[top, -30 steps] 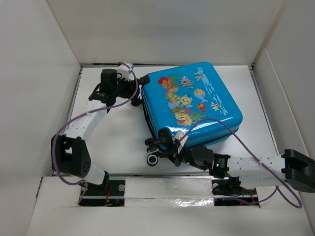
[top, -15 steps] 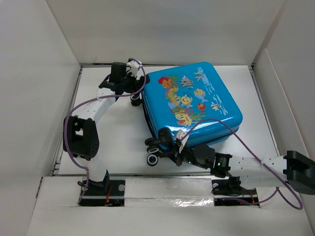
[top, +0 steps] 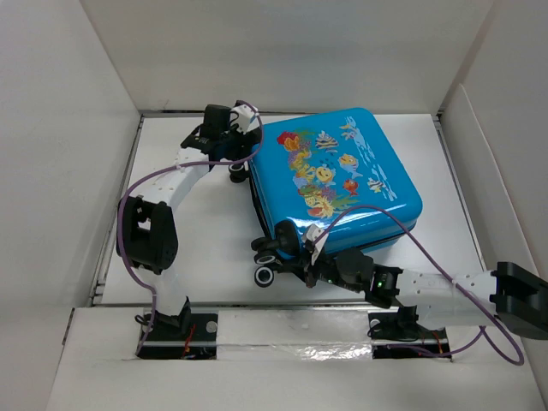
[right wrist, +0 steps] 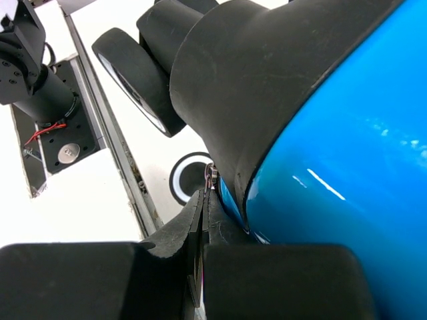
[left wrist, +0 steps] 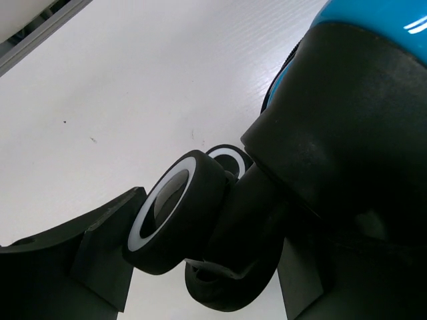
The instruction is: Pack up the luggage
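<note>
The bright-blue hard-shell fish-print suitcase [top: 342, 184] lies closed toward the far right corner of the white surface [top: 197, 231]. The left gripper [top: 241, 154], fingers apart, straddles a black wheel [left wrist: 175, 220]. The right gripper [top: 306, 259], fingers together, is at the near-left seam. Zipping probably remains.

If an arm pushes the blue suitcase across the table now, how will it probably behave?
The suitcase lies flat on its side, so it will likely slide, not roll; its wheels stick out sideways at the corners. The glossy hard shell looks stiff and probably slippery for jaws. Being low and wide, it seems unlikely to tip.
</note>
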`<state>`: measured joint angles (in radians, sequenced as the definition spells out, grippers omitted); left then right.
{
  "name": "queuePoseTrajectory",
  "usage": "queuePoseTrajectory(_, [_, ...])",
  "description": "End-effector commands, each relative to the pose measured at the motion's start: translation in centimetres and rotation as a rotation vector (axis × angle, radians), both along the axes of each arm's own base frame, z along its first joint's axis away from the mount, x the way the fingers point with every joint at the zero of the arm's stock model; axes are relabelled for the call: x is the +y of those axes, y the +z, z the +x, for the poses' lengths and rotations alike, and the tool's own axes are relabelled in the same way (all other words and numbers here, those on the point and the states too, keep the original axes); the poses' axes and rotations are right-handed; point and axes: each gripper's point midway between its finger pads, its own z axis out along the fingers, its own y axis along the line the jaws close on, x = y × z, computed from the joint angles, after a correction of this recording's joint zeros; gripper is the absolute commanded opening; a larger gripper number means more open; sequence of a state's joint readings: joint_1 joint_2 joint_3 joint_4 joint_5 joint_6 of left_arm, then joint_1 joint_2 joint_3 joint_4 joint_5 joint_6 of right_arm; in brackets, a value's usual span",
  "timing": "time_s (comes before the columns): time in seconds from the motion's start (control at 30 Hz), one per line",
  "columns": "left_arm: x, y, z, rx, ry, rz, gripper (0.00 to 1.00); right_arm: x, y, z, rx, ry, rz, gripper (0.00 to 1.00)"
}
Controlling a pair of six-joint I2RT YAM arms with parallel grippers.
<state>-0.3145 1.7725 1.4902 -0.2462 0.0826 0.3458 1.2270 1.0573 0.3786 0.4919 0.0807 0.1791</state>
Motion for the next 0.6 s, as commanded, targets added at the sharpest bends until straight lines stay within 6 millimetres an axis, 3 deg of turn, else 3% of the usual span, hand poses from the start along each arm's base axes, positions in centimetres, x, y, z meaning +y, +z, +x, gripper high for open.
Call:
queuePoseTrajectory(0.0, [-2.8,5.0,2.5,-0.164,-0.020,-0.063,0.37,1.8,3.1,-1.8,0.008,0.111,0.102,0.00])
queuePoseTrajectory(0.03, [-2.7,5.1,2.6,-0.168,-0.012,-0.063,0.19,1.8,3.0,-1.7,0.008,0.107,0.101,0.00])
queuePoseTrajectory(0.1, [-2.6,5.2,2.6,-0.187,0.042,-0.057,0.00,1.3,3.0,-1.3,0.005,0.087,0.098,0.00])
queuePoseTrajectory(0.27, [-0.5,4.5,1.3,-0.254,0.211,-0.138,0.00,-2.0,2.4,1.3,-0.013,-0.008,0.056,0.00])
queuePoseTrajectory(0.3, [0.9,4.4,1.0,-0.278,0.302,-0.144,0.00,-3.5,2.2,3.3,-0.013,-0.076,0.046,0.00])
queuePoseTrajectory(0.33, [1.2,4.0,0.4,-0.271,0.380,-0.236,0.00,-4.4,3.3,3.7,-0.036,-0.080,0.072,0.00])
queuePoseTrajectory(0.43, [3.5,3.3,-2.1,-0.334,0.547,-0.400,0.00,-7.7,3.8,6.2,-0.045,-0.155,0.066,0.00])
queuePoseTrajectory(0.47, [3.9,1.2,-3.5,-0.317,0.578,-0.405,0.00,-8.8,4.4,6.5,-0.056,-0.177,0.073,0.00])
queuePoseTrajectory(0.5, [4.6,2.2,-4.5,-0.351,0.608,-0.445,0.00,-9.6,4.6,6.9,-0.061,-0.196,0.072,0.00])
queuePoseTrajectory(0.57, [6.0,1.3,-7.1,-0.363,0.674,-0.508,0.00,-11.9,5.4,8.3,-0.080,-0.260,0.066,0.00])
